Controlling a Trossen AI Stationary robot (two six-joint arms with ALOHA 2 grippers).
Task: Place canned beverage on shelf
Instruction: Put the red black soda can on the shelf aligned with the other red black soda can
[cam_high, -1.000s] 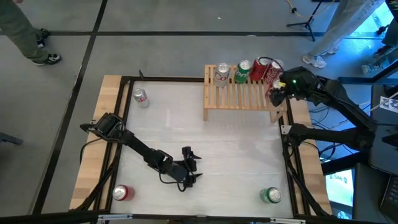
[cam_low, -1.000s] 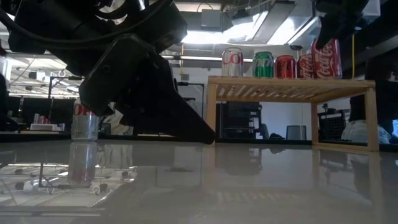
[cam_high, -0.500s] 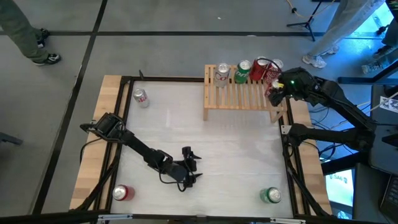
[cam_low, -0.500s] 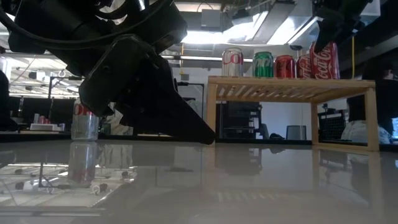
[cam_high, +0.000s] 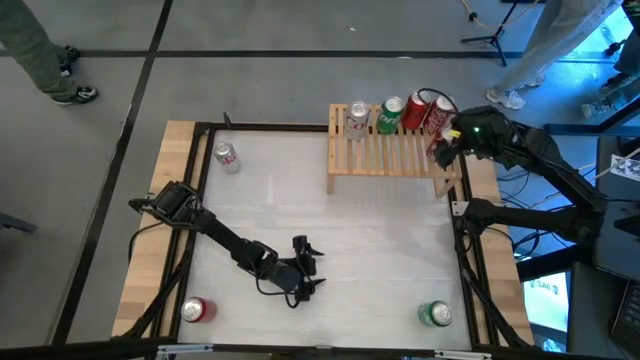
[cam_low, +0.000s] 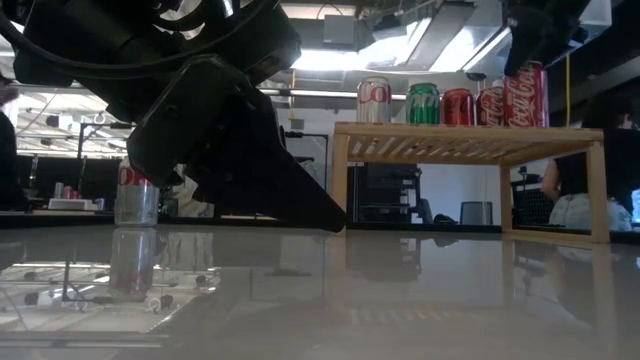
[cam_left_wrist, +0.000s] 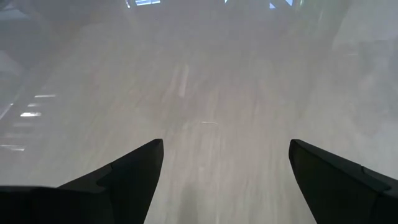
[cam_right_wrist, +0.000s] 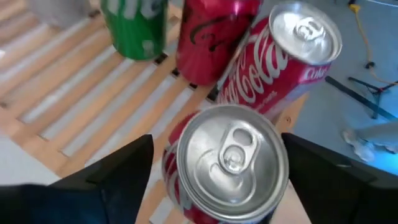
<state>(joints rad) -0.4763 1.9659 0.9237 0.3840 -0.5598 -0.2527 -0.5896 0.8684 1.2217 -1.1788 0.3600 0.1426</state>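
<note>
Bright overhead light, glossy table (cam_low: 420, 300) glare, left wrist view perhaps blurred

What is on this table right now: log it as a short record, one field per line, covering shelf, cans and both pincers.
shelf: light-wood slatted rack at the table's far right
cans on shelf: silver, green and three red, the nearest red can at the right end
loose cans: silver far left, red near left, green near right
right pincer: open, fingers either side of the nearest red can
left pincer: open, empty, low over the table's near middle
</note>
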